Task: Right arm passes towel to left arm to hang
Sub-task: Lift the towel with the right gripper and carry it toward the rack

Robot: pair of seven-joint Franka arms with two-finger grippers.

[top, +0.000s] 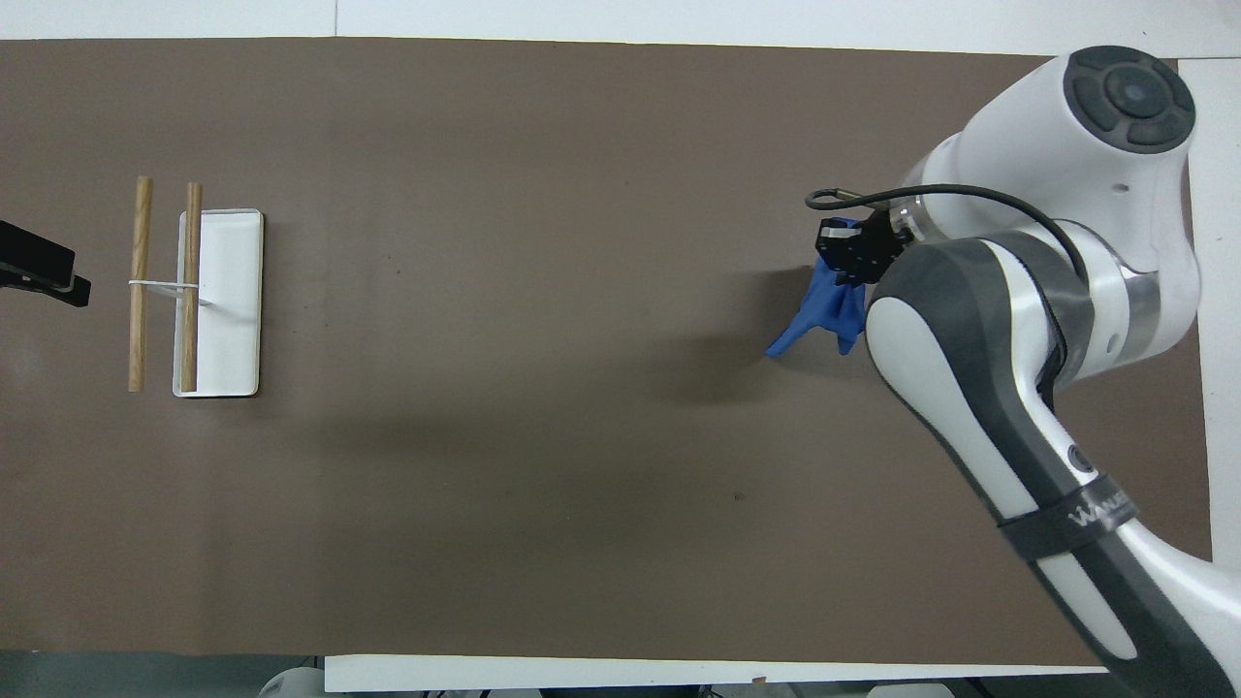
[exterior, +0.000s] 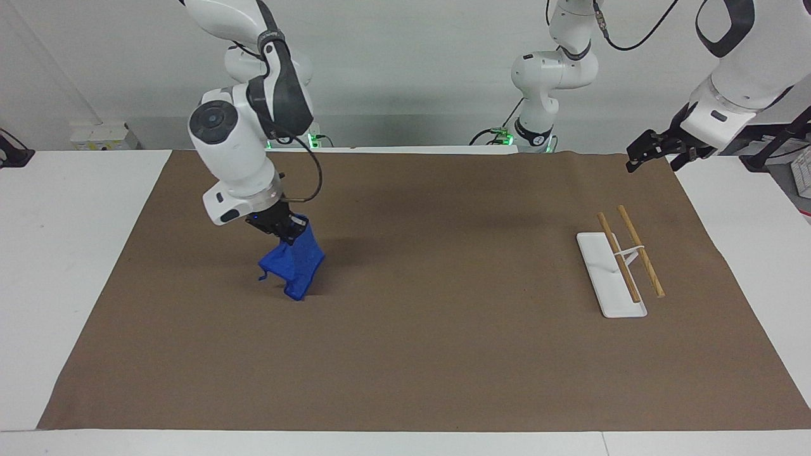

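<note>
My right gripper (exterior: 286,229) is shut on the towel (exterior: 294,261) and holds it up over the brown mat. The royal-blue towel hangs crumpled below the fingers, its lowest corner at or just above the mat, its loop string dangling at one side. In the overhead view the gripper (top: 845,260) and the towel (top: 824,312) show beside the right arm's forearm. My left gripper (exterior: 647,152) waits in the air over the mat's edge at the left arm's end; only its tip (top: 44,271) shows from above.
A white rack base (exterior: 609,273) with two wooden rods (exterior: 640,250) on a thin white stand sits toward the left arm's end of the table; it also shows in the overhead view (top: 221,302). The brown mat (exterior: 443,354) covers most of the white table.
</note>
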